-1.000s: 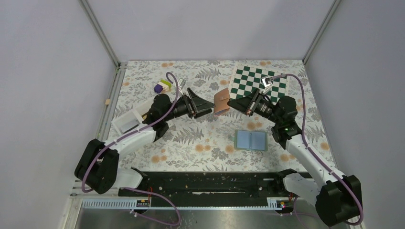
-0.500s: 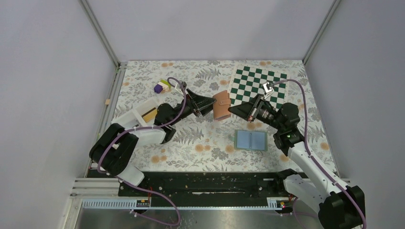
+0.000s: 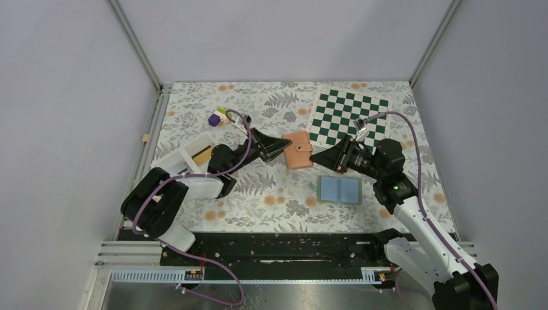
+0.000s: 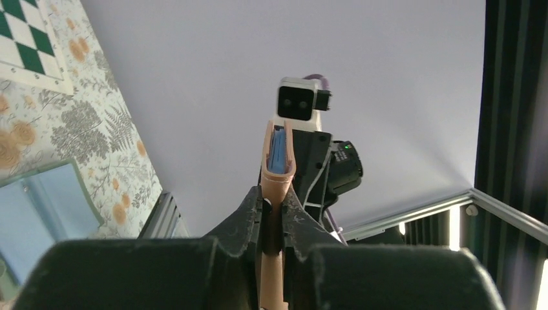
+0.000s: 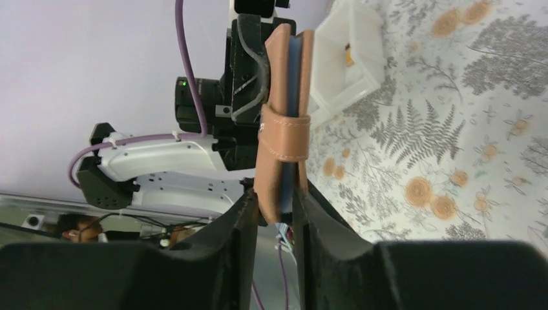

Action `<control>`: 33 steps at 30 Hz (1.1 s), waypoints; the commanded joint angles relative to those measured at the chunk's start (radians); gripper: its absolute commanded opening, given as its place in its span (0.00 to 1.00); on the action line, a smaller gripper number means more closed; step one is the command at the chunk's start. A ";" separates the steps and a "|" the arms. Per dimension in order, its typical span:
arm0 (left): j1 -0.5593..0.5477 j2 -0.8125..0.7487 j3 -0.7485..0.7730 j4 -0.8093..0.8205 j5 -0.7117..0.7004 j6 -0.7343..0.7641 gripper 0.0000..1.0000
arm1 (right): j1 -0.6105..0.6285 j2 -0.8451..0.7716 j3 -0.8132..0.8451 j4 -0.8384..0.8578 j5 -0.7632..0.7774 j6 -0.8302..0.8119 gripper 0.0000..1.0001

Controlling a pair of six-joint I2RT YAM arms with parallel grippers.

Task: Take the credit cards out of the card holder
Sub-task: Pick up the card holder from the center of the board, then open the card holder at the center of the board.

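Note:
The tan card holder [image 3: 298, 150] hangs above the middle of the table between both grippers, snap strap fastened, flat face up. My left gripper [image 3: 284, 147] is shut on its left edge; in the left wrist view the fingers pinch the tan cover [image 4: 278, 174], with blue pages showing inside. My right gripper [image 3: 314, 157] stands at the holder's right edge. Its jaws are parted, with the holder's corner [image 5: 279, 161] loosely between them. One yellow-orange credit card [image 3: 202, 155] lies in the white tray [image 3: 176, 163]. Any credit cards inside the holder are hidden.
An open blue booklet [image 3: 339, 189] lies flat on the floral cloth under the right arm. A green-and-white chessboard [image 3: 349, 110] sits at the back right. A small purple and yellow toy [image 3: 218, 117] lies at the back left. The metal frame rail runs along the left edge.
The left gripper closed on the holder. The right jaws parted. The holder turned from edge-up to face-up and sank a little.

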 commanded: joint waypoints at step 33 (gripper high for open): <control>-0.182 -0.607 0.078 -1.102 -0.426 0.447 0.00 | 0.582 0.236 0.455 -0.597 0.771 -0.498 0.53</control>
